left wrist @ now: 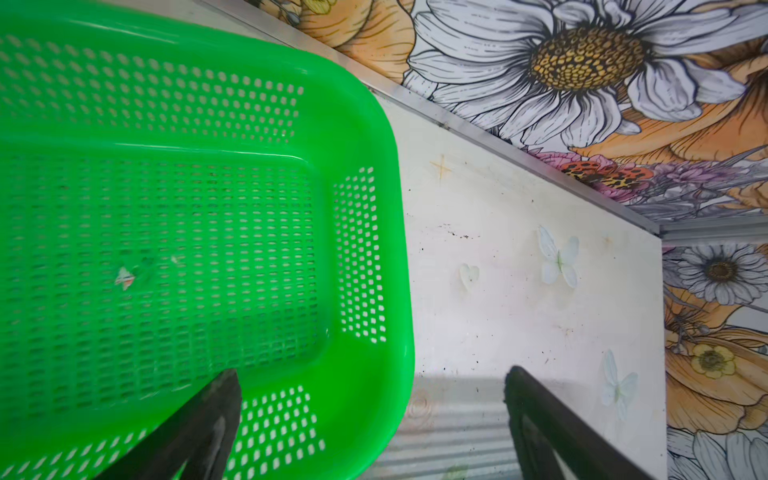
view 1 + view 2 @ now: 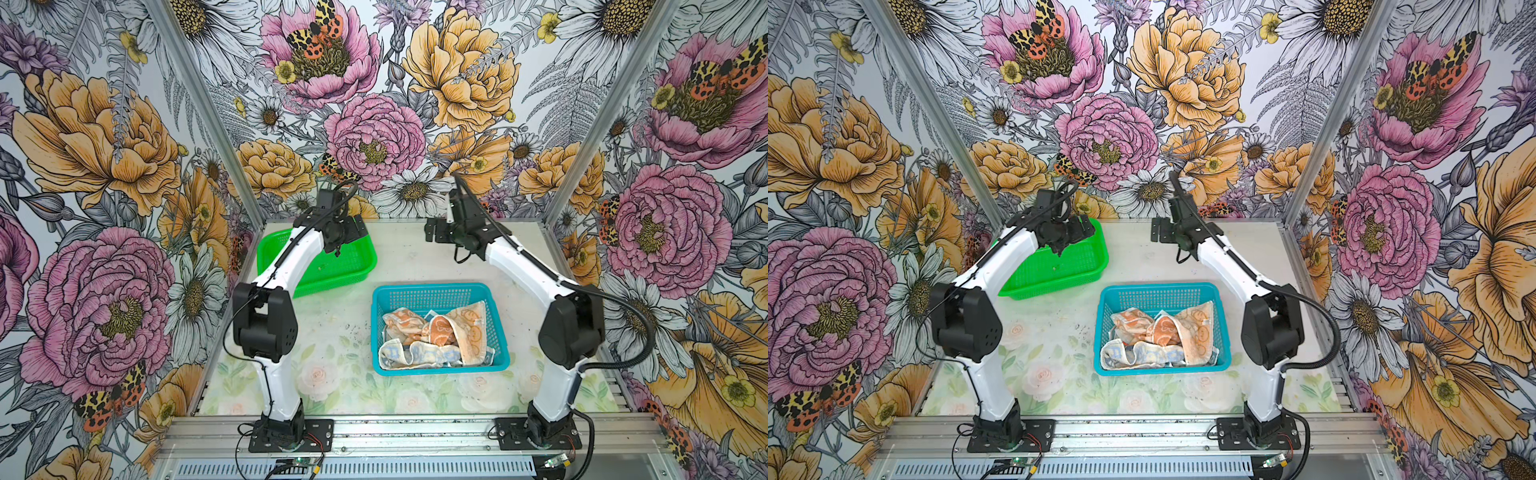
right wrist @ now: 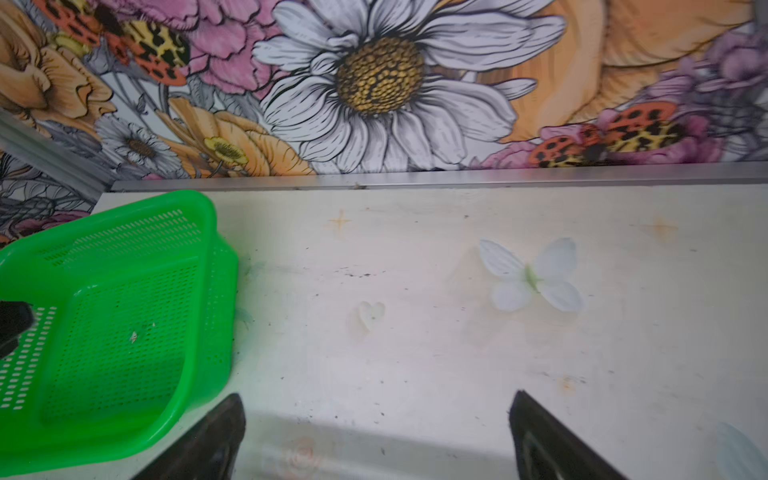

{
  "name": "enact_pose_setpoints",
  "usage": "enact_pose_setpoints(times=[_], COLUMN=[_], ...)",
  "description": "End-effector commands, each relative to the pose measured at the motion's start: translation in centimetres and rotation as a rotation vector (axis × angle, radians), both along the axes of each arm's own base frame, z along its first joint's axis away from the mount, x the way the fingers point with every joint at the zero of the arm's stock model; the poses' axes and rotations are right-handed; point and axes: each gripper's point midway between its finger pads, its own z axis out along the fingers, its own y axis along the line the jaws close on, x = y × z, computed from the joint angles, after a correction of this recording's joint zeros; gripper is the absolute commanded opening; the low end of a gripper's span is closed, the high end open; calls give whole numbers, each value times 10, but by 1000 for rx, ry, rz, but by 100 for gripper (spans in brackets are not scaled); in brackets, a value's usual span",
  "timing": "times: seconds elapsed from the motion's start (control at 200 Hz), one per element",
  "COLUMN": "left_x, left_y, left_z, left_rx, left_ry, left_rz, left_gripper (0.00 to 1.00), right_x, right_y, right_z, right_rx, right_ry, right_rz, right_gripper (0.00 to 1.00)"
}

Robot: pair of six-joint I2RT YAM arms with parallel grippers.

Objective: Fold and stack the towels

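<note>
Hanging above the far left of the table point(image 2: 332, 386), my left tool point(image 2: 354, 227) stood spread wide, with nothing between its fingers point(image 1: 208, 419). In the left wrist view one finger lay over a corner of the green basket point(image 1: 365, 124) and the other over bare table beside it. A small pale scrap point(image 1: 124, 277) lay on that basket's perforated floor. My right tool point(image 2: 432, 233) hung over the far middle of the table, pointing toward the left arm. It too was spread wide and gripped nothing. In the right wrist view its fingers point(image 3: 216, 440) framed bare table printed with a pale butterfly point(image 3: 530, 276), with the green basket off to one side. Neither tool touched the towels point(image 2: 436, 336), and both were well apart from them. All three lay crumpled and unfolded inside the blue basket point(image 2: 436, 287), which sat near the middle of the table. It was closer to the arm bases than the green basket and apart from it. In both top views an orange towel point(image 2: 1167, 328) was bunched near the middle of the heap. A cream one point(image 2: 1200, 328) with orange prints draped along the right side, and a blue-printed one point(image 2: 1142, 355) lay along the near edge.
</note>
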Motion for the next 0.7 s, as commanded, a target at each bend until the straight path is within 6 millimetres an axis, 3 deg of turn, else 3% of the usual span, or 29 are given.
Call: enact_pose_setpoints(times=[0.0,0.11,0.25,0.35,0.445,0.56,0.695], left_x=[0,17,30,27,19,12,8], left_y=[-14,-31,-35,-28,-19,-7,6], left_z=[-31,-51,-76,-91,-99,-103,-99], left_rx=[170,229,293,351,420,518,632], left_ry=[114,151,189,223,250,265,266], left_rz=[-87,-120,-136,-146,-170,-210,-250], left_gripper=[99,99,95,84,66,61,46], right_x=[-21,-41,-59,-66,-69,-69,-69], right_y=[-27,-44,-52,-55,-56,-53,-48], right_z=[-2,0,-12,-22,-30,-35,-40], right_rx=[-30,-19,-23,-21,-17,1,31], right_ry=[-3,-9,8,20,30,35,49], right_rz=[-14,-14,-3,-2,0,4,15], right_gripper=[99,99,99,99,99,99,99])
